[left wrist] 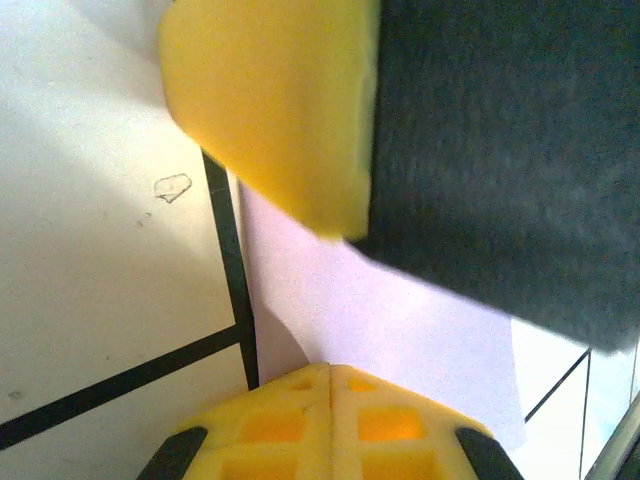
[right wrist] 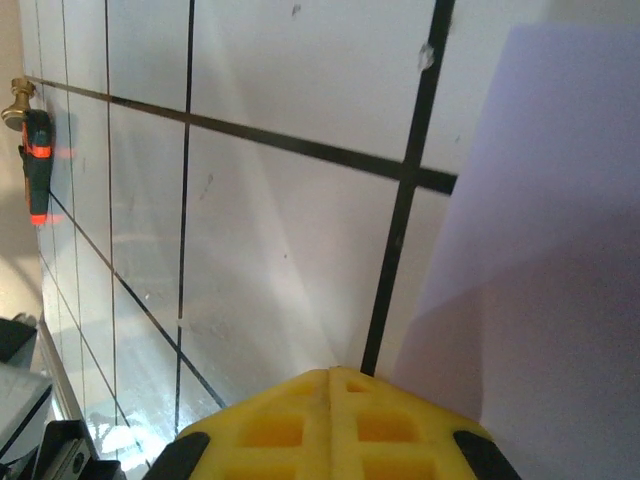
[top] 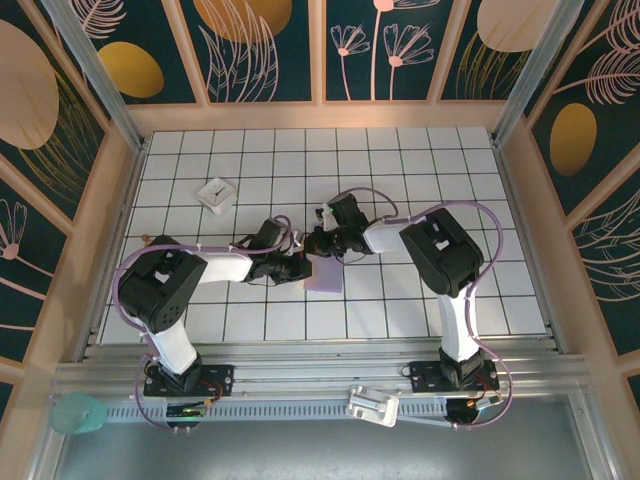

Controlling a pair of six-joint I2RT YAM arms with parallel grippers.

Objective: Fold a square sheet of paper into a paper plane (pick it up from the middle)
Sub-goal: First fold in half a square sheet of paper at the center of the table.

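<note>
With the left tool [top: 297, 268] and right tool [top: 322, 243] both closed, fingers together, crowded over the lavender sheet of paper [top: 326, 277] mid-counter [top: 400, 180], a sideways nudge could slide the thin sheet and skew any fold, or the tools could collide.

paper [top: 326, 277]: lavender | table [top: 420, 170]: white, black grid | block [top: 215, 193]: white, possibly dark-marked

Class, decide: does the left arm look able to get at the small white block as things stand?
Probably yes: bare tiles lie between the left gripper and the white block.
</note>
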